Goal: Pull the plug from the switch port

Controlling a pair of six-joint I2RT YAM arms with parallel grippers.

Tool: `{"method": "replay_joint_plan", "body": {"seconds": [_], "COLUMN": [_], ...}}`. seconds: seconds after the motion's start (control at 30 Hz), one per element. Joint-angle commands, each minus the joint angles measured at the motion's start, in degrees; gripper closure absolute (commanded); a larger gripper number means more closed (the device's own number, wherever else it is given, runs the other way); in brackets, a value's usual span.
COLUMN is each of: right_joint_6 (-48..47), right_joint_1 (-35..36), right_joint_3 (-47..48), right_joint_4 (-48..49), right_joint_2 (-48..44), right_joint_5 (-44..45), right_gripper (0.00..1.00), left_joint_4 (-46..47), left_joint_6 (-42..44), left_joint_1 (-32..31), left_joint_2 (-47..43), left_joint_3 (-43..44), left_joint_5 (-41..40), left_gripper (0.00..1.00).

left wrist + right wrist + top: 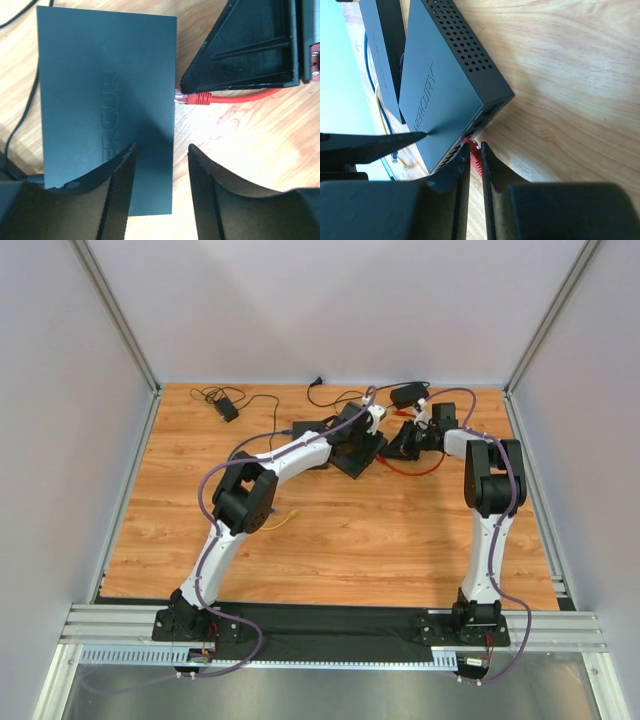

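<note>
Right gripper (475,156): nearest the lens; fingers stood narrow, with the plug's red boot filling the slit between them, judged a grip on it.
Plug (192,98): clear tip sat against the front edge of the switch, apparently not yet out; it lay flat, close over the table.
Switch (105,90): dark flat box, top face up on the table, toward the far middle of the work area.
Red cable (240,96): led from the plug away from the switch, along the edge of the right gripper's finger.
Left gripper (162,148): fingers stood moderately apart and held nothing; one was over the switch's top near the plug side, the other over bare wood; contact could not be told.
Table (250,145): pale wood.
Second dark box (380,45): just beyond the switch.
Handling note: the latch tab likely needed squeezing first. The pull ought to run straight along the cable's line, away from the switch, slowly. The left gripper ought to press the switch down so it did not slide along.
</note>
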Motion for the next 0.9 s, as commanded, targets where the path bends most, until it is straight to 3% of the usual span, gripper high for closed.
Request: {"method": "replay_joint_plan", "body": {"seconds": [0.0,0.33,0.57,0.87], "right_joint_6": [-1.1,-1.7,-1.7,-1.5], "right_joint_1": [1.1,1.8,2.0,1.3], "right_joint_3": [1.4,2.0,1.9,1.5], "right_joint_4": [-2.1,-2.6,-2.7,-2.3], "right_joint_2": [1.5,1.7,1.6,0.9], "right_joint_5": [0.8,0.9,0.6,0.7], "right_gripper": [0.88,0.93,0.93,0.69], "left_joint_4": [-2.5,-4.9,-8.4,-8.3], "left_joint_6": [2.1,6.5,6.8,6.5], "left_joint_1": [-0.2,-2.1,-2.8,-2.8], "left_joint_2": [0.9,1.5,4.7,4.6], "left_joint_3": [2.7,4.7,9.6,8.6], "left_joint_5": [-2.0,-9.6,-11.8,-10.6], "left_gripper": [0.45,0.34,0.35,0.41]}}
